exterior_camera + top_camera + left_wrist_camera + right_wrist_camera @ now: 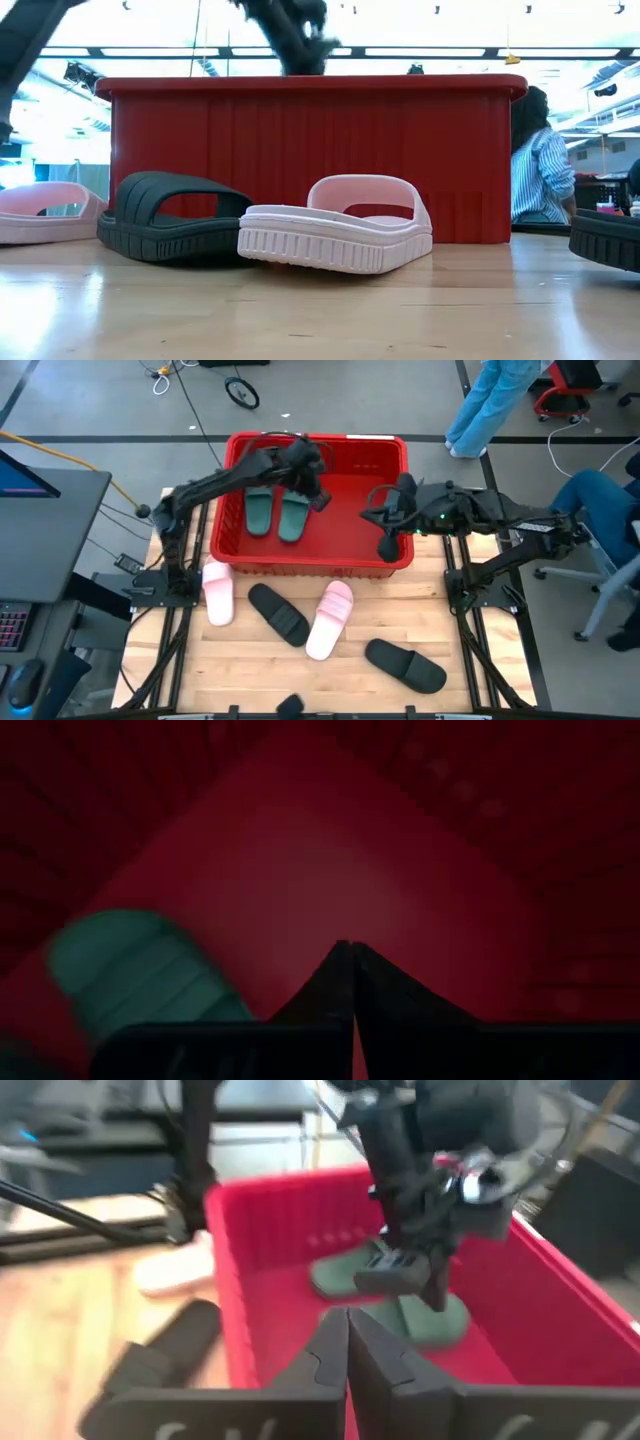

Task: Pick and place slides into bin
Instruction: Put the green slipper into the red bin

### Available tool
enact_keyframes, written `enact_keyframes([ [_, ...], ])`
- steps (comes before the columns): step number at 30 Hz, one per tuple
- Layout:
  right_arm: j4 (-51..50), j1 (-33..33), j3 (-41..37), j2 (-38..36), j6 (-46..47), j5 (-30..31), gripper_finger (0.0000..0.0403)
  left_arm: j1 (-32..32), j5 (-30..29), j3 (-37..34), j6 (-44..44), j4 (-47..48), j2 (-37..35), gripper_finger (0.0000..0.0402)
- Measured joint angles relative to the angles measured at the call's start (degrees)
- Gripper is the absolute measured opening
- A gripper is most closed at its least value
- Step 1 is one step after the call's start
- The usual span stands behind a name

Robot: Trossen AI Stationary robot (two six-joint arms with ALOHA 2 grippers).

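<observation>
We see a pale wooden worktop (250, 660) carrying everything, and on its far half stands the large rectangular red plastic bin (400, 455) with ribbed sides and a thick rim. In the low view this bin (310, 160) fills the middle of the scene behind the footwear.

The left arm reaches in over the bin from the left edge, and its left gripper (318, 498) hangs above the bin floor just beside the sandals inside; in its own wrist view we see its fingers (400, 1020) pressed together, clenched on nothing. The right arm stretches in from the right, with the right gripper (388, 546) over the bin's near right corner; its fingers (310, 1365) likewise meet, empty.

Inside the bin two dark green foam slides (275, 512) lie side by side, toes away from us, left of centre.

On the worktop in front of the bin we count four more. A pale pink foam slide (217, 592) lies at the left, near the bin's front corner. A black foam slide (279, 613) lies slantwise beside it, and a second pale pink slide (331, 619) sits just right of that, almost touching it. Another black slide (405, 664) lies apart toward the near right.

Beyond the worktop a person in light blue trousers (490, 405) stands on the grey floor.
</observation>
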State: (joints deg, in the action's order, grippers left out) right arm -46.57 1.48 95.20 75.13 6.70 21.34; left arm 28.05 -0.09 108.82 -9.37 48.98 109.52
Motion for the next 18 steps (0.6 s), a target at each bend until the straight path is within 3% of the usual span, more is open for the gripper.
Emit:
enact_keyframes([
  [4, -6.1, -0.1, 0.0, 0.6, 3.9, 3.9, 0.0009, 2.0, 3.5, -2.9, 1.1, -3.4, 6.1, 0.0004],
  [10, -16.1, -0.3, 0.0, 2.2, 9.4, 10.3, 0.0004, 3.2, 3.7, -3.3, 2.6, -3.6, 13.6, 0.0003],
  [18, -21.1, -0.3, -0.1, 3.9, 12.8, 11.9, 0.0009, 5.9, 1.1, -3.3, 2.5, -1.9, 19.2, 0.0003],
])
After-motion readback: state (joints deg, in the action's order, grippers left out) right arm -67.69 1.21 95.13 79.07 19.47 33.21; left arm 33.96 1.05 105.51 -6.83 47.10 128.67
